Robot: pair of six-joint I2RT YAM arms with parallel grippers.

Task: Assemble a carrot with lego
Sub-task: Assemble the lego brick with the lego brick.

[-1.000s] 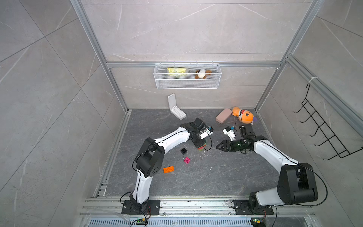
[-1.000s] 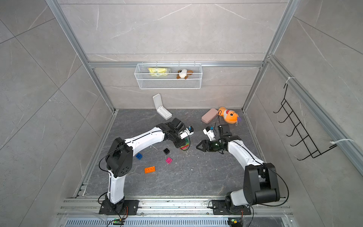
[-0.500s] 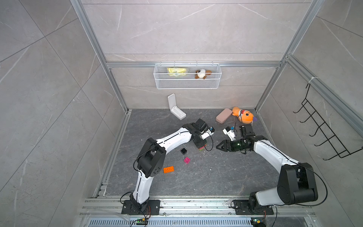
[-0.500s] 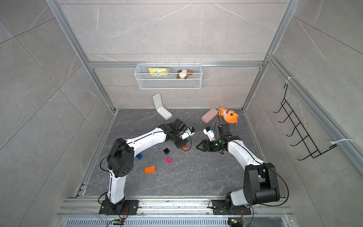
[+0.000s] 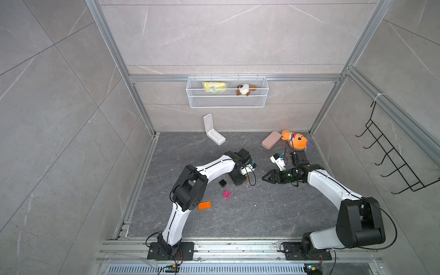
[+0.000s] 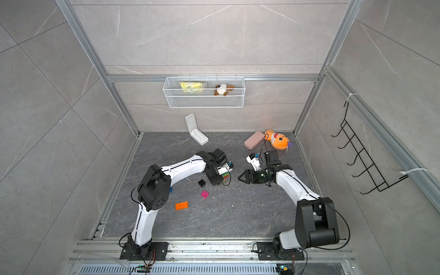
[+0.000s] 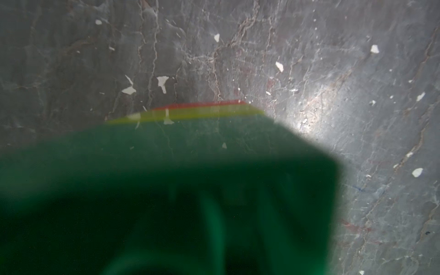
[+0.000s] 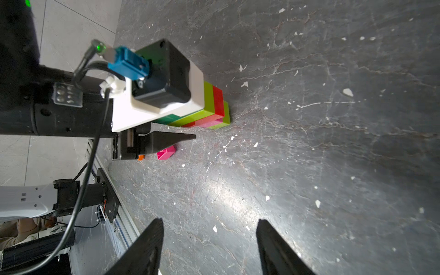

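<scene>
We find the carrot (image 8: 214,107) near the middle of the tabletop (image 5: 262,214); its lime, red and pink layers show past the left wrist camera (image 8: 164,78); in the left wrist view it is a green blur right at the lens, edged lime and red. The left hand (image 5: 238,179) sits right at it; one finger (image 8: 166,140) shows just beside the stack, the other is hidden; we cannot tell whether it pinches the stack or stands clear. The right hand (image 8: 210,221) hovers at the carrot's 3 o'clock, near but apart, fingers spread and empty, pointing toward 9 o'clock. Loose lego lies toward the carrot's 7 and 8 o'clock: a black brick (image 5: 223,182) nearest; a pink brick (image 5: 226,194) next; an orange brick (image 5: 204,205) farthest.
</scene>
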